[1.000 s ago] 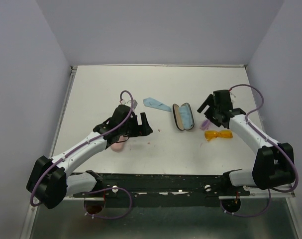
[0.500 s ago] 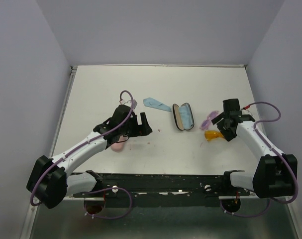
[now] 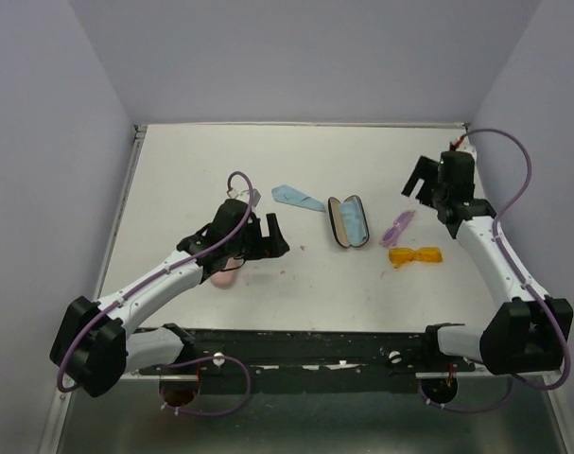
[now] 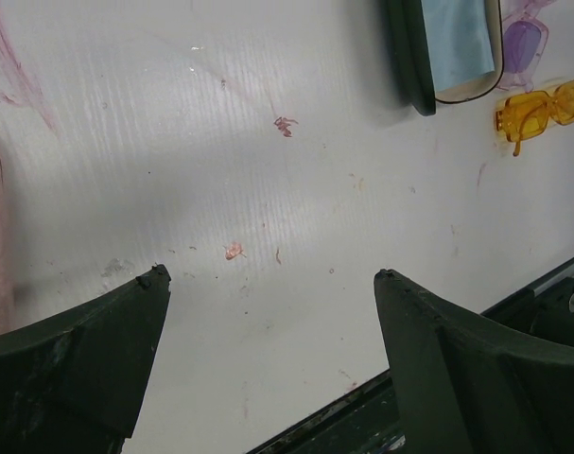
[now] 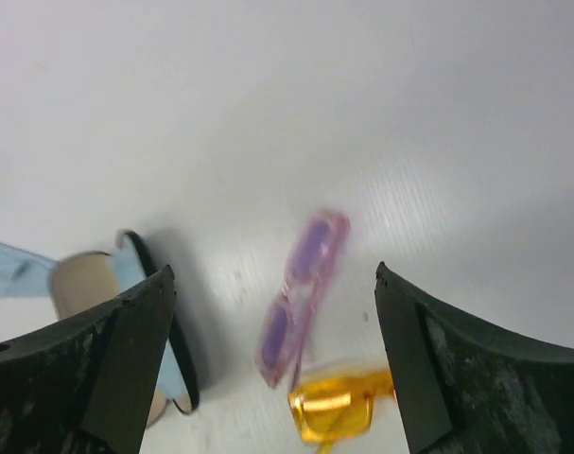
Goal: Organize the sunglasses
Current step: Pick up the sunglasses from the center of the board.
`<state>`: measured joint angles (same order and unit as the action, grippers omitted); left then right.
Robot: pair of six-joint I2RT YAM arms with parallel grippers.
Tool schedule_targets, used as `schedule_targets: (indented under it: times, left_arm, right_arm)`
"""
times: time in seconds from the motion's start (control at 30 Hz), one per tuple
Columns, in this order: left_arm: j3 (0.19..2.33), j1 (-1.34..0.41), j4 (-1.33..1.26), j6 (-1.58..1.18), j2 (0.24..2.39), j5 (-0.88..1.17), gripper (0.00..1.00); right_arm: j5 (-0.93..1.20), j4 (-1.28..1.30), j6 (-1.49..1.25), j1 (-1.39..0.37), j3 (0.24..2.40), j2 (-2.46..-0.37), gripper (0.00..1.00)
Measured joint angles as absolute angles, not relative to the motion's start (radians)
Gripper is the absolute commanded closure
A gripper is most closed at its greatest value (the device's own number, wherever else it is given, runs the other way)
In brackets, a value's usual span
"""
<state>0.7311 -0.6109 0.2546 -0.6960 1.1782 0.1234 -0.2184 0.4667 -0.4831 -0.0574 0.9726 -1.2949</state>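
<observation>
right claw (image 5: pixel 272 272): spread wide and empty. It has swung up and back toward the far right corner.
what changed: a second ago I had it down low, right on top of the two pairs. Now it hangs well clear, looking down at them.
pink-purple pair (image 5: pixel 301 293): sits about where it was, flat on the table (image 3: pixel 220 161). It's below and in front of the right claw, framed between its fingers in the wrist view.
what it means: nothing got picked up and neither pair is in the case (image 3: pixel 336 222) yet. I'd call this a reset for another approach.
how it looks: see-through pink frame with purple lenses, lying on a diagonal. It's a bit blurry and I can't tell if the arms are folded.
orange pair (image 5: pixel 339 407): clear amber, at the nearer end of the pink-purple one. Can't tell if they touch.
case: lid open with a blue cloth (image 5: pixel 145 274) inside, left of both pairs from the right claw's view.
left claw (image 4: pixel 272 274): hasn't budged. It's fully open over bare table, with the glasses far ahead to its right.
</observation>
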Motion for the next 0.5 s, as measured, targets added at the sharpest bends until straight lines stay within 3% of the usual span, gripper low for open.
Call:
schedule_targets:
  times: [0.13,0.23,0.33,0.5]
  left_arm:
    - [0.729,-0.611,0.251,-0.686,1.152,0.116,0.01]
    - [0.728,-0.611,0.250,-0.676,1.122,0.085,0.01]
    - [0.728,-0.611,0.254,-0.669,1.111,0.033,0.01]
    - [0.728,-0.611,0.255,-0.679,1.111,-0.035,0.01]
  right_arm:
    - [-0.098,0.103,-0.154,-0.057,1.020,-1.213,0.00]
    - [0.101,-0.005,0.112,-0.057,1.153,-1.234,0.00]
    - [0.324,0.094,0.424,-0.057,1.364,-1.291,0.00]
    - [0.466,0.597,1.053,-0.060,1.554,-1.329,0.08]
